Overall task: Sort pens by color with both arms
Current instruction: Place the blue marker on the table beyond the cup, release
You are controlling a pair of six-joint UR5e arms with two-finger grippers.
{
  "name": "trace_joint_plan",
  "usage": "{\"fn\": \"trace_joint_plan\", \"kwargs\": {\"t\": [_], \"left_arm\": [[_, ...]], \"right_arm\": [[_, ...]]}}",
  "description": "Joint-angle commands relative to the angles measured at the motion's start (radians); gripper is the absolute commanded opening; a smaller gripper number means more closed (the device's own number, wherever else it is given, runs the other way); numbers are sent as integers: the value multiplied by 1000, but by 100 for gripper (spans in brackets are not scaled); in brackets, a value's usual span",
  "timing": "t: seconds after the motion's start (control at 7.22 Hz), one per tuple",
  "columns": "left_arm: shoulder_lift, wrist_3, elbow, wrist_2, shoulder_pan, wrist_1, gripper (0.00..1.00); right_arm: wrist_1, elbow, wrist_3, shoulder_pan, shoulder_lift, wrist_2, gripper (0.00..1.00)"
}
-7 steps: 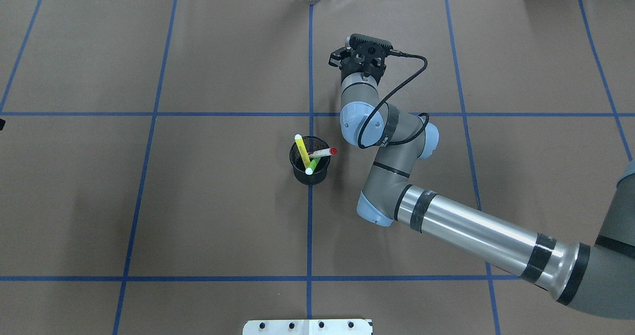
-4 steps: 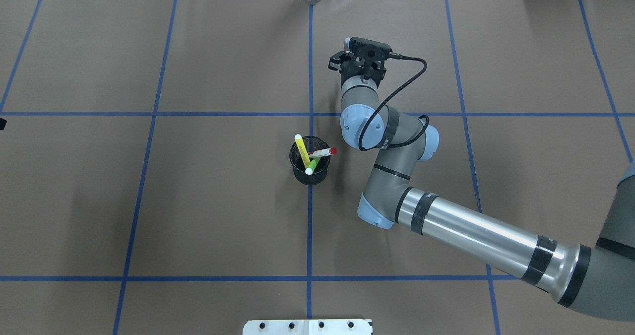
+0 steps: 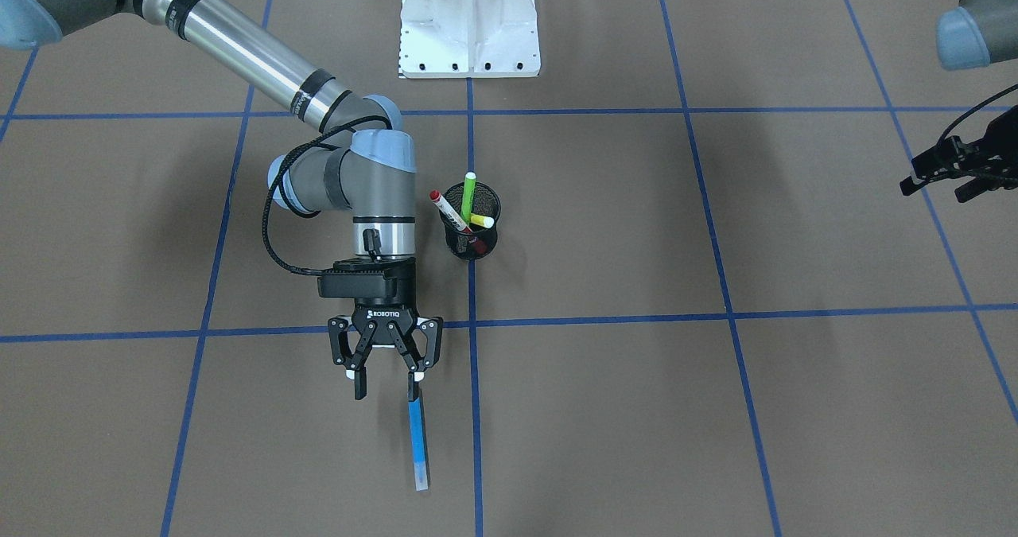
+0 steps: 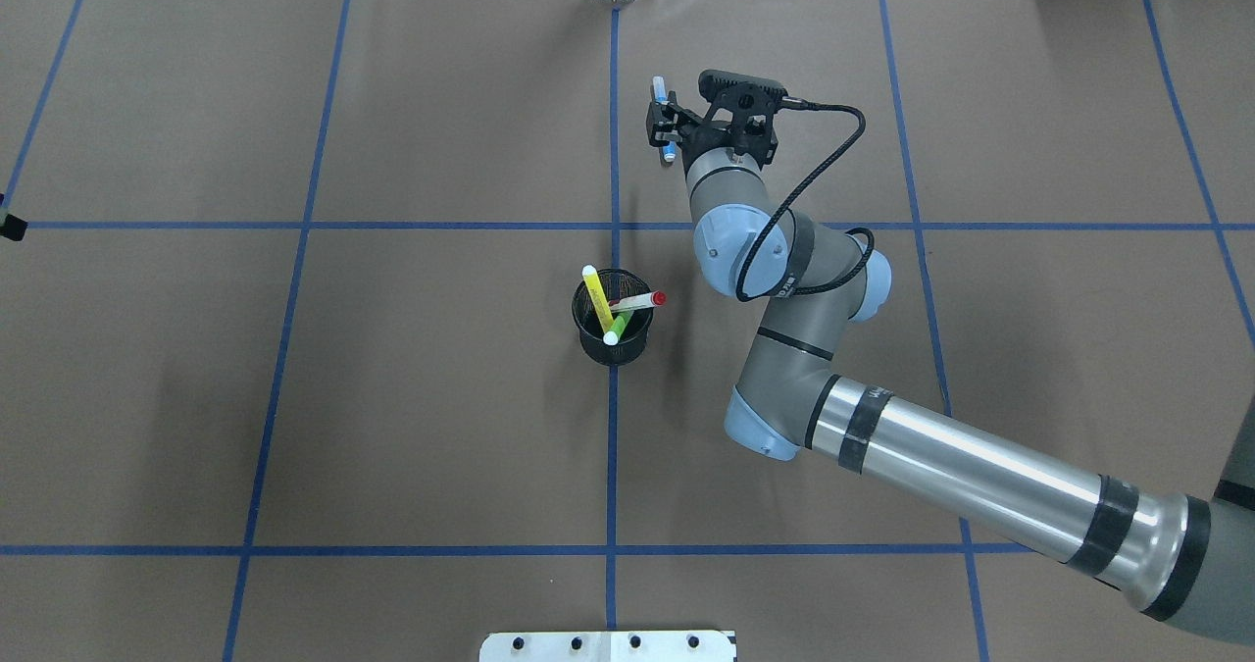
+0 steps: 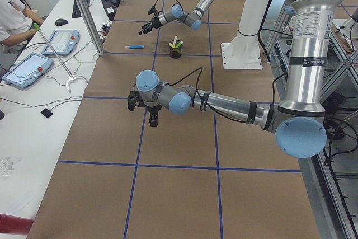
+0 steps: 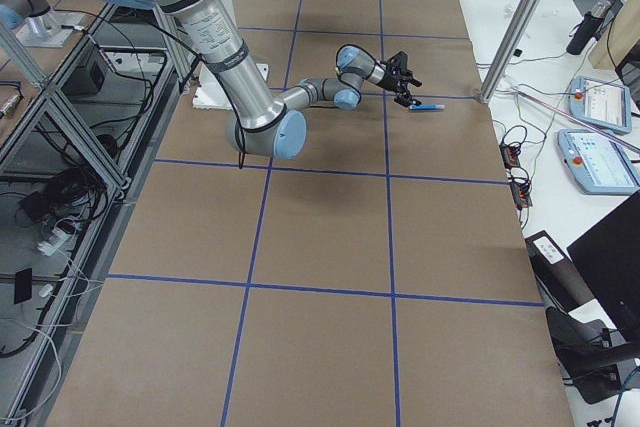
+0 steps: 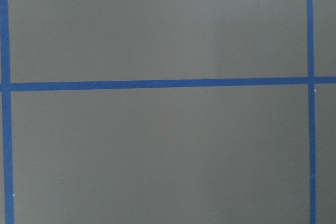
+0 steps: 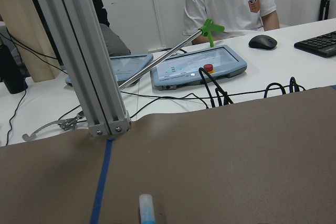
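The blue pen (image 3: 417,440) lies flat on the brown table, also in the overhead view (image 4: 665,118). My right gripper (image 3: 386,390) is open just above the pen's near end, one finger beside it, and holds nothing. The black mesh cup (image 4: 613,338) stands at the table's middle with the yellow pen (image 4: 596,294), the lime green pen (image 4: 618,327) and the white pen with red ends (image 4: 637,301) in it. My left gripper (image 3: 938,177) is open and empty far out on the left side. The right wrist view shows only the blue pen's pale tip (image 8: 147,208).
The white pedestal base (image 3: 469,24) stands at the robot's side of the table. An aluminium post (image 8: 79,56) rises at the far table edge, with tablets, cables and operators behind it. Blue tape lines (image 7: 157,83) cross the brown table cover.
My right gripper has opened and risen a little, uncovering the blue pen on the table beside its fingers. The cup and its pens have not moved.
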Motion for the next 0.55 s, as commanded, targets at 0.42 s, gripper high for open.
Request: {"fn": "trace_joint_plan", "kwargs": {"t": [0.42], "left_arm": [[-310, -665, -86, 222, 295, 42, 99]], "right_arm": [[3, 441, -12, 237, -398, 569, 97]]}}
